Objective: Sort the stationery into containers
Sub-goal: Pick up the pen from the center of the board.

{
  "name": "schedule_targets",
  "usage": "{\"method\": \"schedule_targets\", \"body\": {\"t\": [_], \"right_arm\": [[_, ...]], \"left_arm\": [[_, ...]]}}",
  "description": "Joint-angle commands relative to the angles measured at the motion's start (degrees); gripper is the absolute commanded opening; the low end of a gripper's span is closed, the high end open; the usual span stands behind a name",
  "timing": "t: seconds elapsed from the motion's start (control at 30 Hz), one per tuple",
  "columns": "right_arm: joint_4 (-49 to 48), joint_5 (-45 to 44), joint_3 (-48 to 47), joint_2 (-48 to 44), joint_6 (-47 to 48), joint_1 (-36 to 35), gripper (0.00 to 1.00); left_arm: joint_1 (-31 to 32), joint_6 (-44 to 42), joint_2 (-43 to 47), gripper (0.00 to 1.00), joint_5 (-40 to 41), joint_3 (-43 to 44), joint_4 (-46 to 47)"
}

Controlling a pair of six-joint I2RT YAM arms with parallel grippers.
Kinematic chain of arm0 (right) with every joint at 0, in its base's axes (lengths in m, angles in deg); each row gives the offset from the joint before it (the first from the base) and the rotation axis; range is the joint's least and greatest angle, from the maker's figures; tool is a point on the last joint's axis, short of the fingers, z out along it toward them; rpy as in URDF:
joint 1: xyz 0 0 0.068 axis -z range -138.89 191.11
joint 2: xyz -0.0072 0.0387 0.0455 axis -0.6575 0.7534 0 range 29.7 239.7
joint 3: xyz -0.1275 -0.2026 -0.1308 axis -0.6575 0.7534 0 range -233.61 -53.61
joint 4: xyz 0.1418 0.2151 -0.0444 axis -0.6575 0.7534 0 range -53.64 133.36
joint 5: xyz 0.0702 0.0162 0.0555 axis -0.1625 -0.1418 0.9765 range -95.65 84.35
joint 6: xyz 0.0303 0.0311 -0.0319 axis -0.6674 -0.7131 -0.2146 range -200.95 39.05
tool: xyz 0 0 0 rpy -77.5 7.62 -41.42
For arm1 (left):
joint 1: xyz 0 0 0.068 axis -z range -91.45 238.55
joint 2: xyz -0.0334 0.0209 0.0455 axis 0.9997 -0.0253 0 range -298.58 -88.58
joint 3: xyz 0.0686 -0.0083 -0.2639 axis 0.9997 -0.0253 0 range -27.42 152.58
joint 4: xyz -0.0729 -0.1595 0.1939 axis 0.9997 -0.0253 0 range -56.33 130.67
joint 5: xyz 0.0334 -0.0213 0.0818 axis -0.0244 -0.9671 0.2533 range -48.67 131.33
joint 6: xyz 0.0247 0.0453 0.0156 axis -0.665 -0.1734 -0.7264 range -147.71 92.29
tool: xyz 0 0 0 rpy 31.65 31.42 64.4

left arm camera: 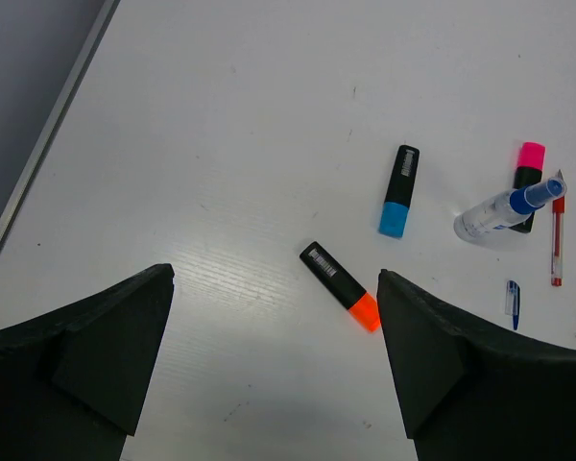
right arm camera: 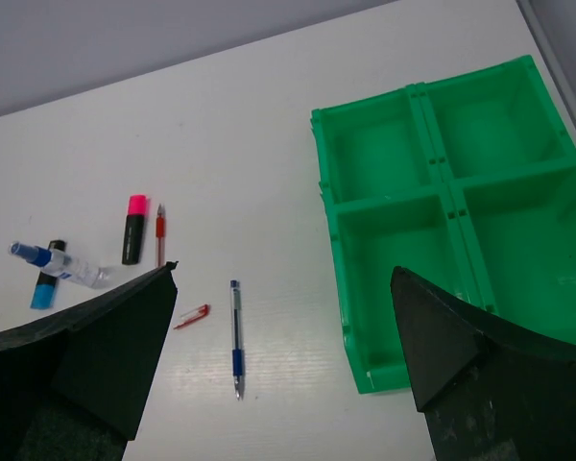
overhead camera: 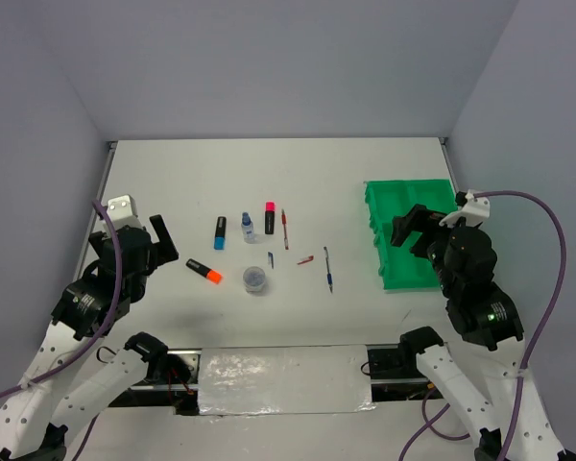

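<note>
The stationery lies mid-table: an orange-capped highlighter [overhead camera: 204, 272] [left arm camera: 341, 286], a blue-capped highlighter [overhead camera: 219, 232] [left arm camera: 399, 191], a pink-capped highlighter [overhead camera: 269, 217] [left arm camera: 527, 175] [right arm camera: 132, 228], a clear blue-capped bottle [overhead camera: 247, 227] [left arm camera: 507, 209], a round clear jar [overhead camera: 255, 279], a red pen [overhead camera: 284, 229] [right arm camera: 159, 233] and a blue pen [overhead camera: 327, 269] [right arm camera: 235, 338]. The green four-compartment tray [overhead camera: 432, 277] [right arm camera: 384, 375] sits at the right, empty. My left gripper [overhead camera: 145, 242] [left arm camera: 274, 360] is open and empty, left of the orange highlighter. My right gripper [overhead camera: 416, 230] [right arm camera: 283, 360] is open and empty over the tray's left edge.
A small red pen cap [overhead camera: 305, 260] [right arm camera: 192, 316] lies left of the blue pen, and a small blue cap [overhead camera: 270, 257] [left arm camera: 512, 303] lies near the jar. The table's left edge [left arm camera: 48, 144] runs beside my left arm. Grey walls enclose the table.
</note>
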Motion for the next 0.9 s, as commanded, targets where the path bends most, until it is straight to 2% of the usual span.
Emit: {"method": "schedule_targets", "body": {"t": [0.0,0.3,0.43,0.57,0.7,0.87], "right_arm": [[-0.6,-1.6,-1.7,-0.7,-0.5,-0.3,1.00],[-1.5,1.6,-1.3,-0.2,0.0,-0.3,1.00],[-1.3,5.8,-2.6,4.1,0.0,-0.4,1.00],[-1.9,7.5,-2.4,14.9,-0.7,-4.5,0.98],[-3.9,2.6,-1.9,24.4,-0.6,-14.6,0.98],[-1.4,3.8,-5.6,36.2,10.1,-19.3,0.97]], "left_arm": [[-0.3,0.0,0.5,0.99,1.0,0.0,2.0],[-0.3,0.2,0.8,0.99,1.2,0.0,1.9],[-0.3,0.2,0.4,0.99,1.2,0.0,1.9],[-0.3,0.2,0.5,0.99,1.6,0.1,1.6],[-0.3,0.3,0.8,0.99,1.8,0.0,1.6],[-0.3,-0.2,0.3,0.99,0.9,-0.2,2.1]]}}
